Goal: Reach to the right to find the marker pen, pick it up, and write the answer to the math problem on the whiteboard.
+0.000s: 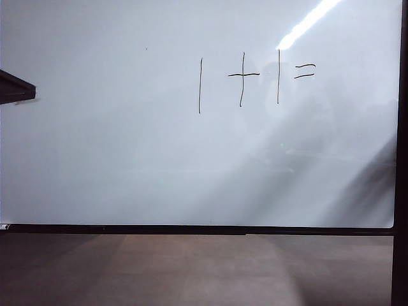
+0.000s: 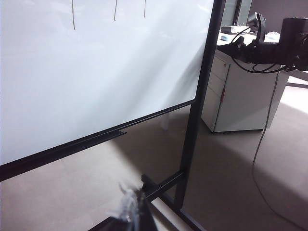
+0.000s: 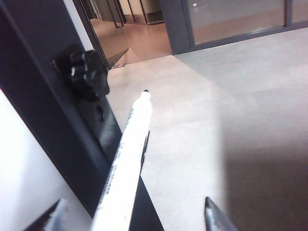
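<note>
The whiteboard (image 1: 127, 159) fills the exterior view. The math problem (image 1: 255, 76) is written on it in thin black strokes, and the space to the right of the equals sign is bare. No answer shows. In the right wrist view the marker pen (image 3: 126, 159), glaring white with a small dark tip, runs lengthwise between the fingers of my right gripper (image 3: 134, 217). The jaws are open, with a gap on each side of the pen. My left gripper (image 2: 134, 214) is a dark blurred shape low by the board's foot; its jaws are unreadable.
A black knob (image 3: 89, 73) sticks out of the board's dark side post (image 3: 43, 130) next to the pen. The right arm (image 2: 272, 45) with its looped cable hangs beyond the post (image 2: 202, 96), before a white cabinet (image 2: 240, 96). A dark bar (image 1: 16, 87) juts in at the left.
</note>
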### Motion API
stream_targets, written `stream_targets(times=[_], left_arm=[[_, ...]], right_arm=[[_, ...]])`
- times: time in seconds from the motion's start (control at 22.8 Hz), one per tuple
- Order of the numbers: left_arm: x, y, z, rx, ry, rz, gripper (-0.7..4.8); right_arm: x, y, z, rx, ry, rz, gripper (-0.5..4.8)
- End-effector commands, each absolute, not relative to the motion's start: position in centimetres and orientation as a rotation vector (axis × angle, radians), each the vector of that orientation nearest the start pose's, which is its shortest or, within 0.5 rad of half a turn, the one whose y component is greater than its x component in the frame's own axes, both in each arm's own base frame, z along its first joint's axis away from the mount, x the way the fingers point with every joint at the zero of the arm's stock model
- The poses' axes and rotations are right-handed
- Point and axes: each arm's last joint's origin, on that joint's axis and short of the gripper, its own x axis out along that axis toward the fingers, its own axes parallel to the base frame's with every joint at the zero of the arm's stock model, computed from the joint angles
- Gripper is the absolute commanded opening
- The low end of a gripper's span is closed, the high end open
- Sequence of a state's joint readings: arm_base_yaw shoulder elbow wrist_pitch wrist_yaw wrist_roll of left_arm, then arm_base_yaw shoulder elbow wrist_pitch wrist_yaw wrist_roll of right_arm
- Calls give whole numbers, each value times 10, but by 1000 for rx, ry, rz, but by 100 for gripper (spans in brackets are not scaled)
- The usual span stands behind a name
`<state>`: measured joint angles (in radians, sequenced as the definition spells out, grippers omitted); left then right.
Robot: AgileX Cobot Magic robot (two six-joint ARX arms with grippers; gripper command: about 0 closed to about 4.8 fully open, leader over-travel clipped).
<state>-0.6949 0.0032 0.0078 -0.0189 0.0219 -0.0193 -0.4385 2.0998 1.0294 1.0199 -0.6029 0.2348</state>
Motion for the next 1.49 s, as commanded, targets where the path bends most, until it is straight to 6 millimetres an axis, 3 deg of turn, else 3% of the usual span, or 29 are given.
stream_targets(times=[0.04,0.22,0.26,0.48,0.57,0.74,0.88,1.01,1.14,1.31,1.49], left_arm=[[74,-63,165,-16,9,-718,-5],[74,-63,165,-16,9,-718,-4],[74,-63,165,-16,9,-718,-4],[74,-63,165,-16,9,-718,-5],[74,-63,165,-16,9,-717,-4],[80,-56,165,-17,8,-636,-5],[81,-54,165,-17,8,-598,-4],[81,-54,165,-17,8,-598,-5],[81,-54,165,-17,8,-597,-5],[81,-54,165,-17,8,-598,-5],[81,-54,165,-17,7,-597,-5]], right_arm=[[384,-159,144,249,46,165,170],[386,-154,144,242,47,178,12],[386,-154,144,242,47,178,-8],[385,-157,148,259,20,174,-8],[377,-175,160,346,-62,118,-9],[348,-210,204,398,-181,11,-9],[328,-215,238,418,-251,-35,-9],[296,-199,276,387,-312,-54,-9],[263,-174,296,373,-339,-42,-9],[229,-130,292,383,-319,28,-9],[229,-70,288,364,-269,249,-9]])
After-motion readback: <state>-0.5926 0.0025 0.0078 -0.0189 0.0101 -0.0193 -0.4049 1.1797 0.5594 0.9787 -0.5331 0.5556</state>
